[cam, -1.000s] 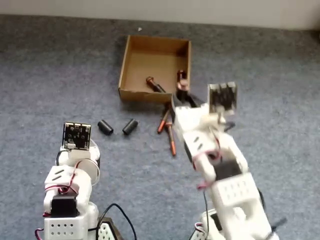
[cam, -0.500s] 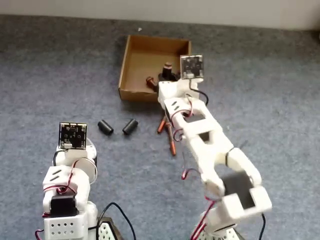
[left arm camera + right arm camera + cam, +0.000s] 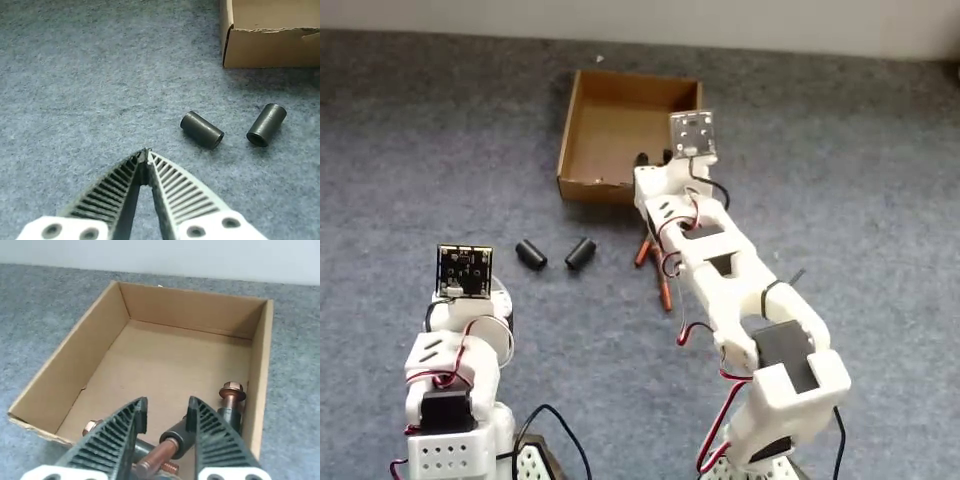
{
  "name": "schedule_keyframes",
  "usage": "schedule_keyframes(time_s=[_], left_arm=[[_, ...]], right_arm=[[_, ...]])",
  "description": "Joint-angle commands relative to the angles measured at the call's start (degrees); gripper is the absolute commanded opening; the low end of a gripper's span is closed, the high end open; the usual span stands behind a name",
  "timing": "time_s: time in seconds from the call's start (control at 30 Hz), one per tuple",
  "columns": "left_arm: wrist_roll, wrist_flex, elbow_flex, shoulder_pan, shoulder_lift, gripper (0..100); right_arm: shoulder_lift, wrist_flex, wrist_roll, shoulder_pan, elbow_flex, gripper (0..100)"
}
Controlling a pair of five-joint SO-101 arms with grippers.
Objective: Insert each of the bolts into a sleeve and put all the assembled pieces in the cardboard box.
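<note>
Jaws parted, the right gripper [image 3: 167, 402] hangs over the brown cardboard box [image 3: 75, 360] with a copper bolt [image 3: 152, 460] in its black cylindrical sleeve [image 3: 176, 436] apparently loose between them; a straight lift should avoid snagging it, while the left gripper [image 3: 146, 152] rests closed.

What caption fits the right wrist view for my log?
Right gripper open over the cardboard box, assembled bolts in sleeves lying inside.

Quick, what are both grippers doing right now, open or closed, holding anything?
Left gripper: shut, empty.
Right gripper: open above the brown cardboard box; a copper bolt in a black sleeve lies between the jaws, seemingly ungripped.
</note>
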Motion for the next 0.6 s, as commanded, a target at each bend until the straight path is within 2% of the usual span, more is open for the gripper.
schedule_keyframes(time_s=[0.0,0.1,0.27,0.4,0.57], left_arm=[[-0.7,-1.23,-0.4,-0.31,-0.31,1],[-0.7,-1.23,-0.48,-0.31,-0.31,1],[-0.7,-1.23,-0.92,-0.48,-0.31,1],[-0.35,-1.23,-1.54,-4.18,-0.31,1],[-0.35,-1.23,-1.8,-5.14,-0.31,1]], right_arm=[[-3.03,-1.45,1.23,-0.31,-3.47,11.9],[-9.01,3.38,1.05,-0.57,-1.8,11.8],[-21.85,21.49,0.88,-4.7,-1.1,11.8],[-28.0,34.42,0.44,-9.89,-1.1,11.7],[-28.44,45.05,-13.01,-14.9,-1.27,11.9]])
